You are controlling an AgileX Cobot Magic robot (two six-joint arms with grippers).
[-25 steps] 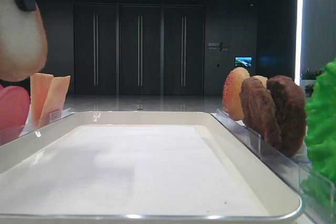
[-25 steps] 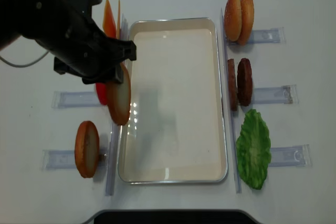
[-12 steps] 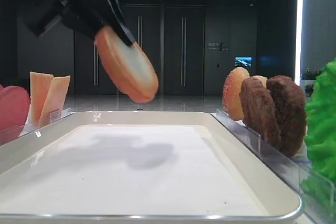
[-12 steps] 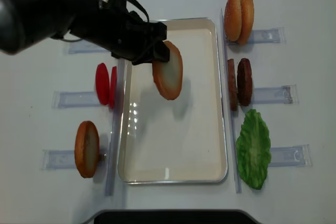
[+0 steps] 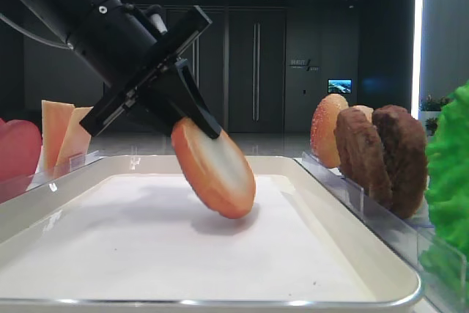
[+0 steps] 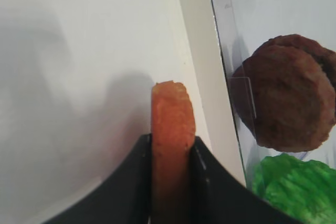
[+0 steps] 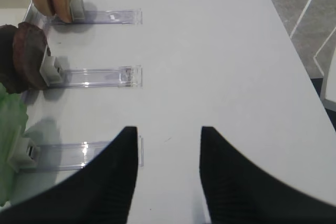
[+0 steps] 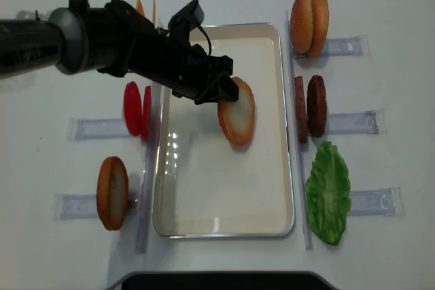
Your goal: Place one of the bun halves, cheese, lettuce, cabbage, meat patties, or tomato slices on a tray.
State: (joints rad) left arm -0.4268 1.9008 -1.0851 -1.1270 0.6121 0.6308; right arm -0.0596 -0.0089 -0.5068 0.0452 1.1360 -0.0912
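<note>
Bun half (image 8: 237, 111) golden-brown, pale face, tilted, low over tray (image 8: 224, 215) centre.

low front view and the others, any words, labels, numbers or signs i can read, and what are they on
No text can be read in any view.
Far wall sign in the low front view: a pale line of lettering, too small and blurred to read.
Small lit screen on the same wall: a picture, no legible words.
Tray, bun half, meat patties and clear holders: no labels or marks visible.

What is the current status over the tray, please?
Left gripper shut on bun half, tilted low over tray. Right gripper open, idle. Nothing in the way.
</note>
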